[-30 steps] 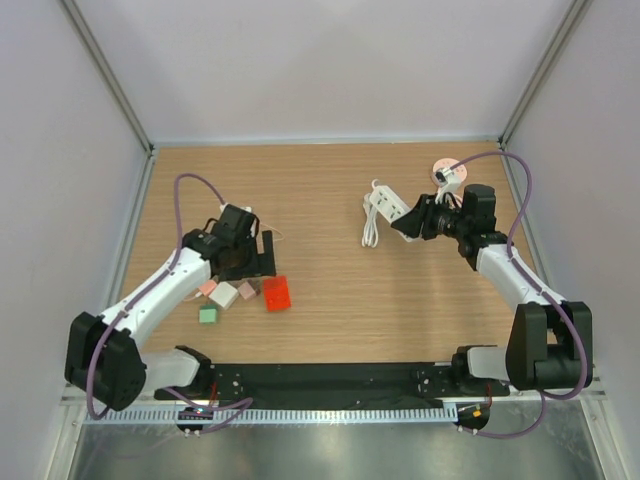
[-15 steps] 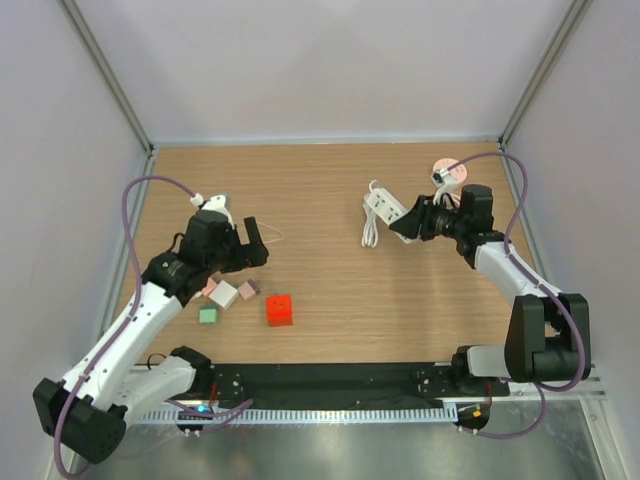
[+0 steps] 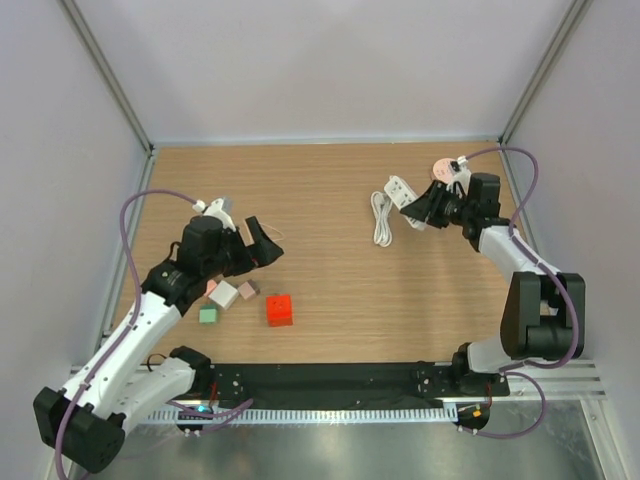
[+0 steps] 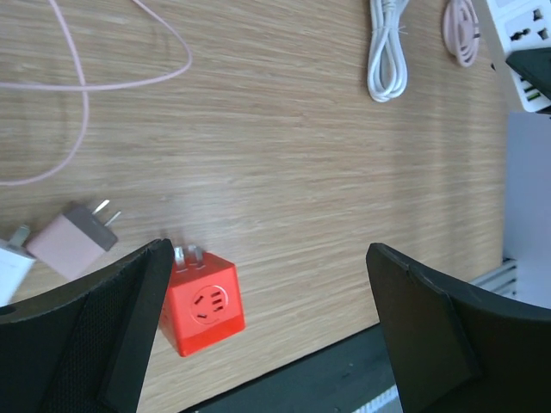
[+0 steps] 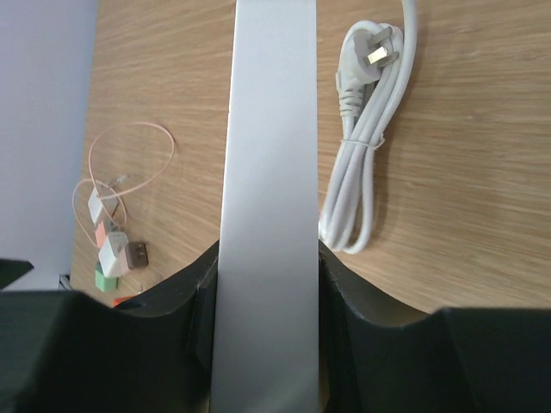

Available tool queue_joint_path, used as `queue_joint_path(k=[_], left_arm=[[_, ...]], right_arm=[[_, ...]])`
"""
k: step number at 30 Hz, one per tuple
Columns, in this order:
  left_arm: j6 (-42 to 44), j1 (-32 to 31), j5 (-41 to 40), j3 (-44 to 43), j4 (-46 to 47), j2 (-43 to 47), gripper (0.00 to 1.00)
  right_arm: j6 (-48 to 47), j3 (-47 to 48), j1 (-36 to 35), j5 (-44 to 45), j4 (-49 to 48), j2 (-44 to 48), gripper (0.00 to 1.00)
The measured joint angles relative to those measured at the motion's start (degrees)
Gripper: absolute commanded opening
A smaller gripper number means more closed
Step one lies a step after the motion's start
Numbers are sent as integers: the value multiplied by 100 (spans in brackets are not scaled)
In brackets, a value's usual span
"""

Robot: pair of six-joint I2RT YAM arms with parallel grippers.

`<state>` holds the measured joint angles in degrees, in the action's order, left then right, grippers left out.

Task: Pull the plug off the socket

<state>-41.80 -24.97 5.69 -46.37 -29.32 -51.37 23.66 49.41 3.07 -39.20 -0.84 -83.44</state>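
The right fingers (image 5: 194,297) are clamped on the white power strip (image 3: 402,191) at the far right of the wooden counter (image 3: 330,180), with a coiled white cable (image 3: 382,218) just beside it. The left fingers (image 4: 95,327) stand wide apart over the red cube socket (image 4: 203,307), with a pink plug (image 4: 73,238) lying loose nearby.

the left gripper (image 3: 258,240) is no longer down over the cluster of small plugs; it sits raised and further toward the table's middle, its jaws a little wider. the left arm is drawn back and more upright. the red socket cube (image 3: 280,310) lies nearer the near edge than a second ago, squarer to the table and further from the pink plug (image 3: 248,288). on the other side, the right gripper (image 3: 421,207) and the power strip (image 3: 399,189) it clamps are further back and to the right. the white cable coil (image 3: 381,217) has followed.
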Motion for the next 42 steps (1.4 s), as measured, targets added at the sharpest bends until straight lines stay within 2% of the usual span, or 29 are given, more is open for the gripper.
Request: queue_joint_path(k=[3,7,12,17,27,36,42], left_arm=[[-308,42,190,63,125,68,100],[-765,170,549,221,444,92,100],[-1263,350,1099,575,949,85,100],[-1499,479,1493,704,1274,37,100],[-1613,632,1816,796,1517,17,100],[-1633,719,1908,883,1580,24,100],[-1663,739,1950,970,1661,24,100]], right_arm=[[127,328,0,203,173,-111,1],[293,1261,4,319,431,-629,1],[688,2321,7,304,422,-1331,1],[1075,2959,15,269,247,-1711,1],[1340,2872,66,249,-505,-2118,1],[728,2350,317,424,-46,-2903,1],[339,2297,337,566,282,-2927,14]])
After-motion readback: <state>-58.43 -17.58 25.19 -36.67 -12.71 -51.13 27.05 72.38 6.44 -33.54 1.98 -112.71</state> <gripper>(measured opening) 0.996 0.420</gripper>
